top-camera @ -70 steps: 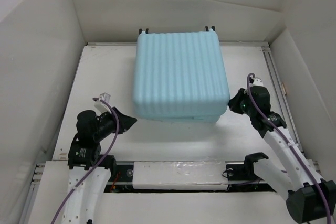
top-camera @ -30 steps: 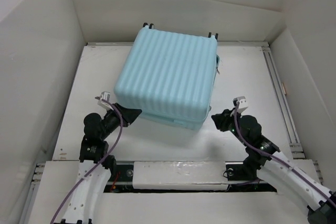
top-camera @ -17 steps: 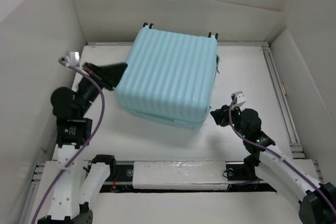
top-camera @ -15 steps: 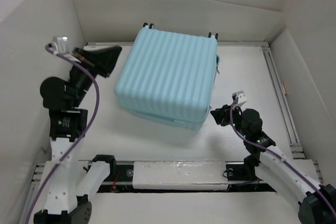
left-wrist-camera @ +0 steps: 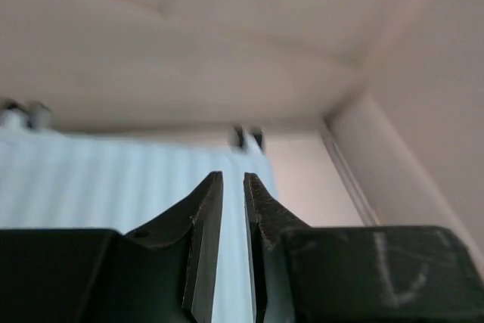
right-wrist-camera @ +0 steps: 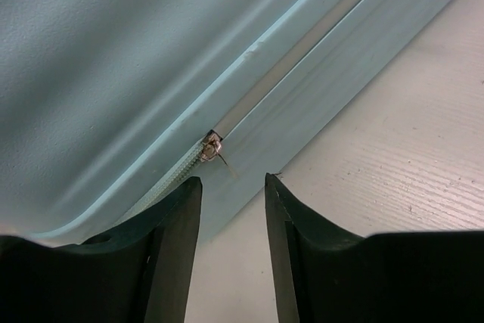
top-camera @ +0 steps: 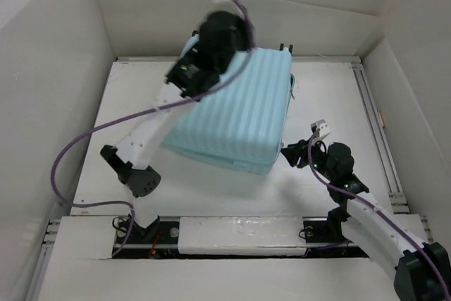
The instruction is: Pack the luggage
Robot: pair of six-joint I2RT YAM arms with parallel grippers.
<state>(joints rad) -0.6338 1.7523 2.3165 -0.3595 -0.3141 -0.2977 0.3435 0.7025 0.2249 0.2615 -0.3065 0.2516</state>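
Swinging the left hand [left-wrist-camera: 233, 179] up from low beside the luggage [top-camera: 264, 103] to high above its lid, and barely shifting the right hand [right-wrist-camera: 233, 181] at the near right corner. Keeping the left hand's fingers almost closed, with a thin slit between them and nothing in it, the ribbed shell lying below and ahead. Holding the right hand part open and empty, the zipper pull [right-wrist-camera: 211, 149] sitting just ahead of its gap. Judging the lid to be down on the case and the zipper step in hand, though not telling whether for opening or closing. Next, probably easing the right hand forward and pinching that small pull squarely before dragging it along the seam.
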